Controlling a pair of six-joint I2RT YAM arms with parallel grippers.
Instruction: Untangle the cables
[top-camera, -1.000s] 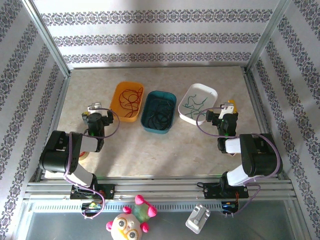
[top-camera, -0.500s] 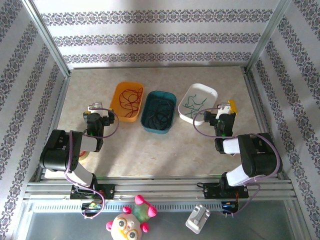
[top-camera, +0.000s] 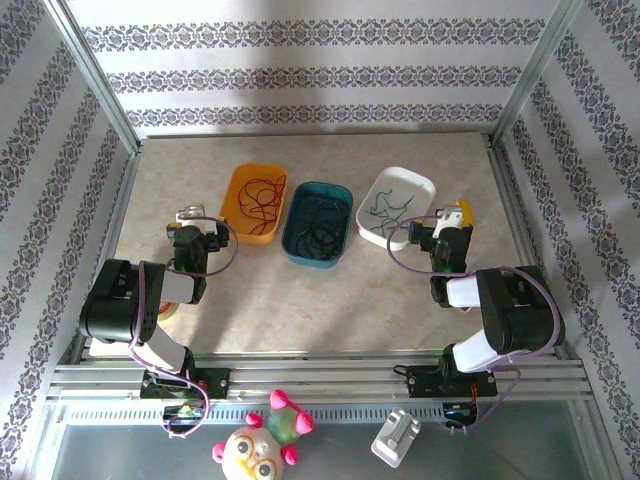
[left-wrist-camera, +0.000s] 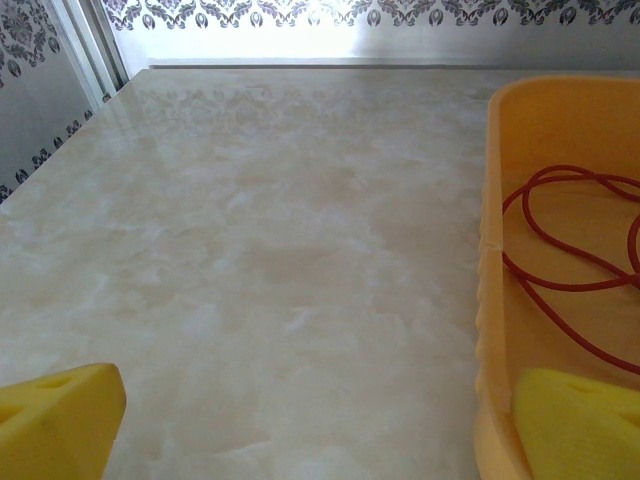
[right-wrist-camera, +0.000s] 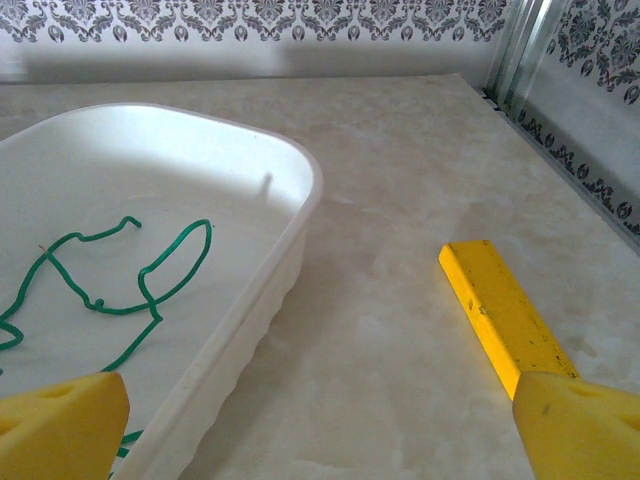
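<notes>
Beside right claw (right-wrist-camera: 320, 430), green cable (right-wrist-camera: 150, 285)

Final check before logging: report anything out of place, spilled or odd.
Nothing stands out. The red cable lies in the orange tray, the black cable in the teal tray, the green cable in the white tray.

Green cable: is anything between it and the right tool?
Only the white tray, by its wall. The green cable lies loose inside it, uncovered from above. The open right tool appears to straddle the tray's near rim, one finger on each side. Nothing else visible blocks a reach down.
</notes>
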